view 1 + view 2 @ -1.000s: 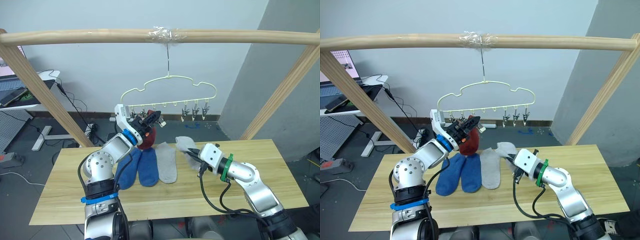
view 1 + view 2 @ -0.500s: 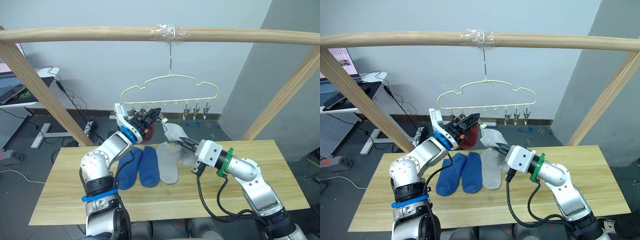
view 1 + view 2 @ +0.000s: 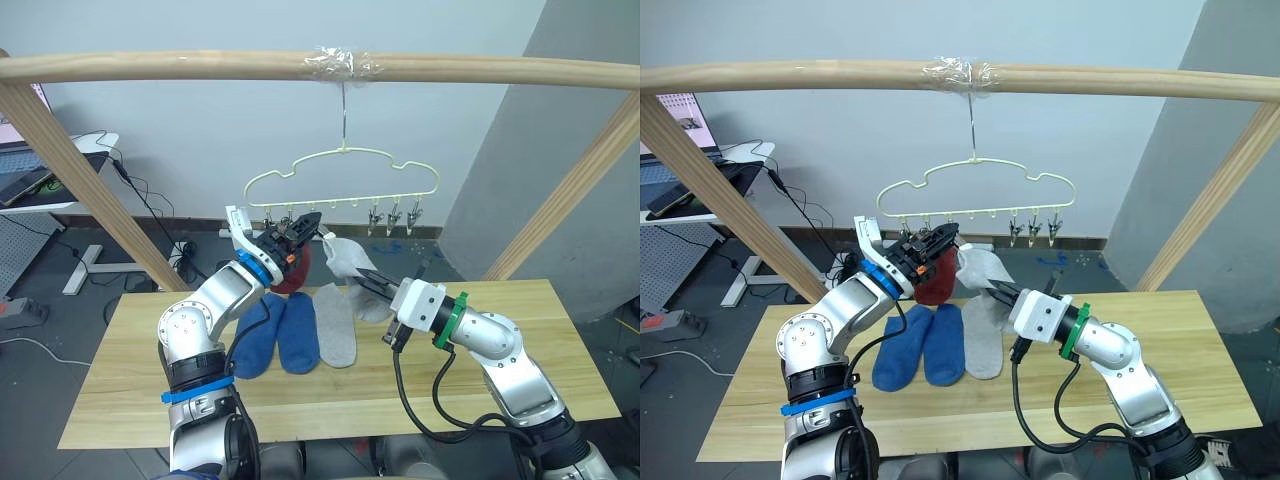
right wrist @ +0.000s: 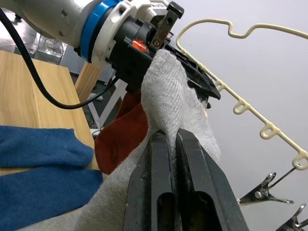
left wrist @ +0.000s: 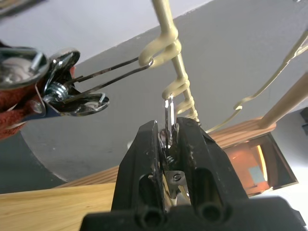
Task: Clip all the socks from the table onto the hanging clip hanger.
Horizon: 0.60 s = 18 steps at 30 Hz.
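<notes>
Right wrist view: right gripper (image 4: 174,144) pinching light grey sock (image 4: 168,91); feed its edge squarely into metal clip (image 5: 169,139) squeezed by left gripper (image 5: 167,139).

Table (image 3: 520,340) with three socks (image 3: 298,335)

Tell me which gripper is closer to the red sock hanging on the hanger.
Left. The left gripper is right beside the red sock, squeezing a clip. The right gripper is farther right, holding a grey sock.
</notes>
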### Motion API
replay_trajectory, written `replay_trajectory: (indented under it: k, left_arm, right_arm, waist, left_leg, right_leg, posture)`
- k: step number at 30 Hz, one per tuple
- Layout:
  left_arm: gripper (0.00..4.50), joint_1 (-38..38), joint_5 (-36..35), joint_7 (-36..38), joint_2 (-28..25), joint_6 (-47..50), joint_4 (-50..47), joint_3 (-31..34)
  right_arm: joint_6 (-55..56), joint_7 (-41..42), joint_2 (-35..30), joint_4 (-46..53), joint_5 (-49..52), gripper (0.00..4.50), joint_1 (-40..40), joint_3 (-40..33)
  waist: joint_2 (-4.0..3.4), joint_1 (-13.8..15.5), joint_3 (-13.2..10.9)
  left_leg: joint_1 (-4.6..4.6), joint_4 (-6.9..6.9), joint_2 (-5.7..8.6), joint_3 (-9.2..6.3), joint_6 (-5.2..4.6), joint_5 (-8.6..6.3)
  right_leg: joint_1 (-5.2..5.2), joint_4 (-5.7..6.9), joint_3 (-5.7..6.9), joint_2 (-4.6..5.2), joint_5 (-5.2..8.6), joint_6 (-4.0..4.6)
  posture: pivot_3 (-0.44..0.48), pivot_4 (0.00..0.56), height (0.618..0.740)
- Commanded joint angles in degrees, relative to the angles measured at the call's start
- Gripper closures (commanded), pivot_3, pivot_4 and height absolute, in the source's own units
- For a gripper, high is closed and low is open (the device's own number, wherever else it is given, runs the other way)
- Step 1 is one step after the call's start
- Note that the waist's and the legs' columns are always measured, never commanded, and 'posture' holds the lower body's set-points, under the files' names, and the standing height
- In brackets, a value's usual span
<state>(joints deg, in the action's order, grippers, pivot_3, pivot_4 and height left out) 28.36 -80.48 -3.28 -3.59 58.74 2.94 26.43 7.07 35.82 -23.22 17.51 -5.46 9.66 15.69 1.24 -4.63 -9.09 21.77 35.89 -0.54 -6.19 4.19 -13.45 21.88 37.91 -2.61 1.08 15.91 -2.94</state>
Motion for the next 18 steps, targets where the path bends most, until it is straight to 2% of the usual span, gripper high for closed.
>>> replay_trajectory:
  k: [1,18]
  left_arm:
    - [4.26,0.6,-2.0,-0.1,-0.9,-0.9,-0.5,-0.3]
    - [4.26,-0.1,-2.9,0.8,-1.7,-1.4,-0.9,-2.6]
  right_arm:
    - [1.3,-0.1,0.3,0.7,1.1,4.41,0.7,-0.2]
    - [0.7,0.2,2.2,-1.6,1.7,4.41,3.3,0.3]
  waist:
    - [0.00,0.0,0.0]
    - [0.03,0.1,-0.1]
  left_leg:
    - [0.01,-0.01,0.00,0.00,0.00,0.00]
    - [0.02,0.00,0.00,0.00,0.00,0.00]
  right_leg:
    - [0.01,0.00,0.00,0.00,0.00,0.00]
    - [0.03,-0.01,0.00,0.00,0.00,0.00]
  posture:
    - [-0.080,0.139,0.740]
    - [-0.080,0.141,0.740]
